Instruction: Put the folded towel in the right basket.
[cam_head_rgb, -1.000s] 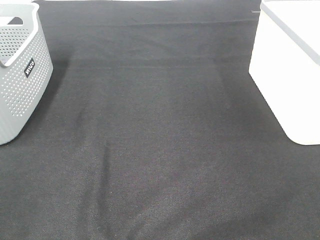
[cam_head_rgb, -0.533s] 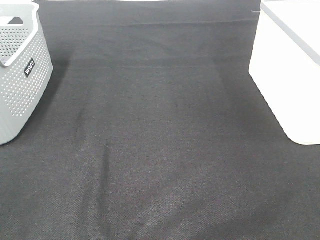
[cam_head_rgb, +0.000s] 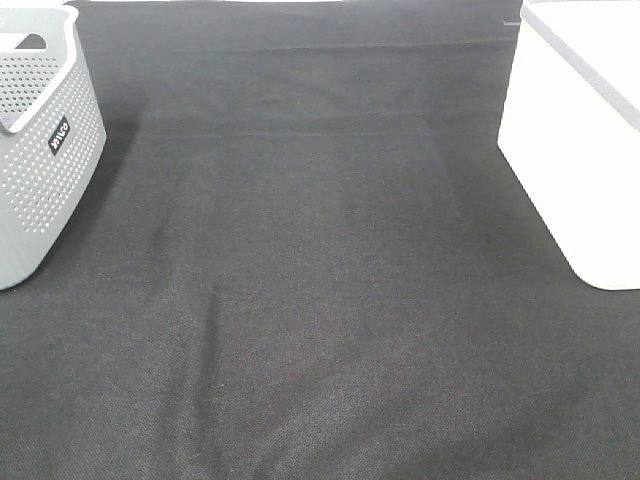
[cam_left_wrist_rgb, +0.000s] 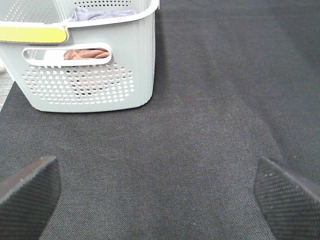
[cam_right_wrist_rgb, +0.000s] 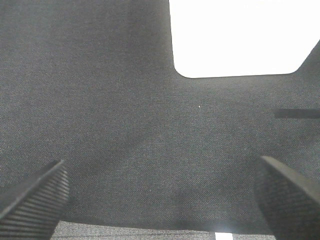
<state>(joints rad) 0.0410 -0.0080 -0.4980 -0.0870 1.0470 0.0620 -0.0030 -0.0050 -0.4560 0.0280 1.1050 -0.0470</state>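
Note:
The right basket (cam_head_rgb: 575, 150) is white and stands at the right edge of the black cloth; it also shows in the right wrist view (cam_right_wrist_rgb: 240, 35). No towel lies on the cloth in any view. In the left wrist view, the grey perforated left basket (cam_left_wrist_rgb: 90, 85) holds a brown cloth (cam_left_wrist_rgb: 87, 53), seen through its handle hole, and a blue-grey cloth (cam_left_wrist_rgb: 102, 14) at its rim. My left gripper (cam_left_wrist_rgb: 159, 200) is open and empty above the cloth, short of the grey basket. My right gripper (cam_right_wrist_rgb: 160, 200) is open and empty above the cloth, short of the white basket.
The grey basket (cam_head_rgb: 40, 150) stands at the left edge of the table. A black cloth (cam_head_rgb: 320, 300) covers the whole table between the two baskets. Neither arm shows in the exterior high view.

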